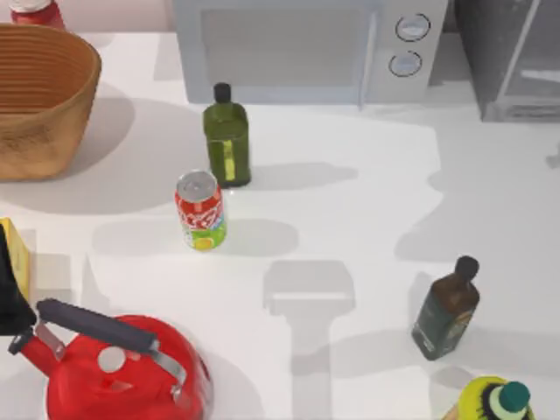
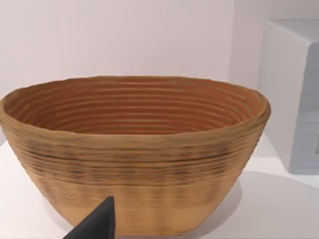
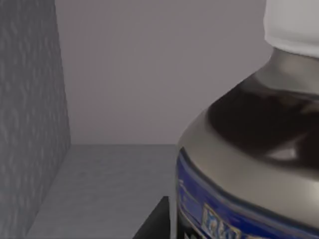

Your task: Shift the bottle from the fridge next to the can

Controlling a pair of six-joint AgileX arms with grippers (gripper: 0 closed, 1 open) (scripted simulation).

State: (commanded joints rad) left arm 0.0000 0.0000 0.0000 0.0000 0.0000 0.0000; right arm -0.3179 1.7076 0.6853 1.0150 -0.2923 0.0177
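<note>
A: Going left to right, what stands on the counter [image 1: 350, 219]?

B: One woven basket [image 1: 39, 96], one red kettle [image 1: 122, 372], one striped can [image 1: 200, 210], and two black-capped bottles: an olive-green one [image 1: 227, 137] just behind the can and a darker one [image 1: 446, 311] well to the right.

A: And the task bottle [image 3: 249, 164]?

B: One, white-capped with a blue label, standing inside the fridge [image 1: 516, 57], close in the right wrist view.

A: The claws?

B: Probably a finger edge in each wrist view; I cannot tell either claw's state.
</note>
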